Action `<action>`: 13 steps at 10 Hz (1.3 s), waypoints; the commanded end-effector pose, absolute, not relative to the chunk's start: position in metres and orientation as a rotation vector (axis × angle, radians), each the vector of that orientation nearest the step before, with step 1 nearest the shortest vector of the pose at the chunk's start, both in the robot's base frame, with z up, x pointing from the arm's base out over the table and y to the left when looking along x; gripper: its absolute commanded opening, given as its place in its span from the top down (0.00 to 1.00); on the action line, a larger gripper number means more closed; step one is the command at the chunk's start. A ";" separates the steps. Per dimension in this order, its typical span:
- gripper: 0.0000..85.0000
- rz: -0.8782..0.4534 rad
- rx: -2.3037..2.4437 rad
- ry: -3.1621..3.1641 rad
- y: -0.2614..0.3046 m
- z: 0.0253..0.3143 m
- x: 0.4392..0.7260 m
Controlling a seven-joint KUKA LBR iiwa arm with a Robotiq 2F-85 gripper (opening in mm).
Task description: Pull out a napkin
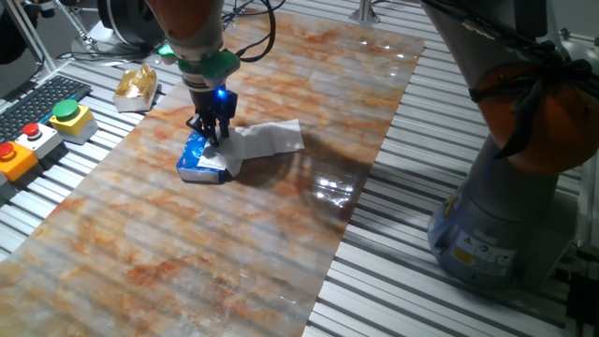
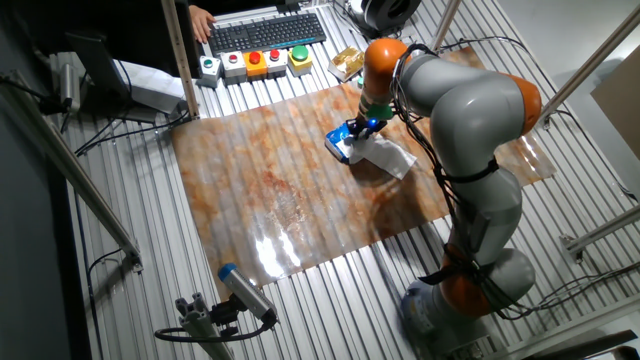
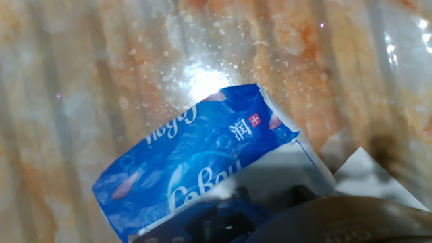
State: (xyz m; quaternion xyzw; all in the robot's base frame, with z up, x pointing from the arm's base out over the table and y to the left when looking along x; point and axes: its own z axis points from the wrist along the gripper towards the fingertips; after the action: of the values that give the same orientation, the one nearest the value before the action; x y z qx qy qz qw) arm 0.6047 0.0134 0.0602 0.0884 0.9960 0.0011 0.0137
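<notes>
Robot gripper down at a blue tissue packet, with a white napkin trailing out beside it.

Taking the tissue packet [image 1: 201, 159] as the landmark: it lies flat on the marbled table [image 1: 187, 253], nearest the camera in the first fixed view. Directly above its far end the gripper [image 1: 212, 132] points straight down, fingertips at the packet's opening; whether they are spread or pinching paper cannot be told. The napkin [image 1: 267, 140] lies just right of the packet, touching it, creased and partly flattened on the table. Farther back and left of the packet sits a crumpled gold foil wrapper [image 1: 137, 86]. Likely risks: the light packet may lift or slide along with the napkin since nothing pins it down, or the thin paper may tear if gripped too narrowly.
</notes>
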 end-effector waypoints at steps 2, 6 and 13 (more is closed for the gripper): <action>0.60 0.009 0.271 3.103 0.013 0.058 0.604; 0.80 0.041 0.250 3.109 0.013 0.055 0.603; 1.00 0.112 0.219 3.155 0.011 0.068 0.608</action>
State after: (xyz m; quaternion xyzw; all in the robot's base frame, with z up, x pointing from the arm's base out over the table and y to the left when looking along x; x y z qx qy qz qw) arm 0.6087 0.0108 0.0692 0.0692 0.9969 0.0354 -0.0124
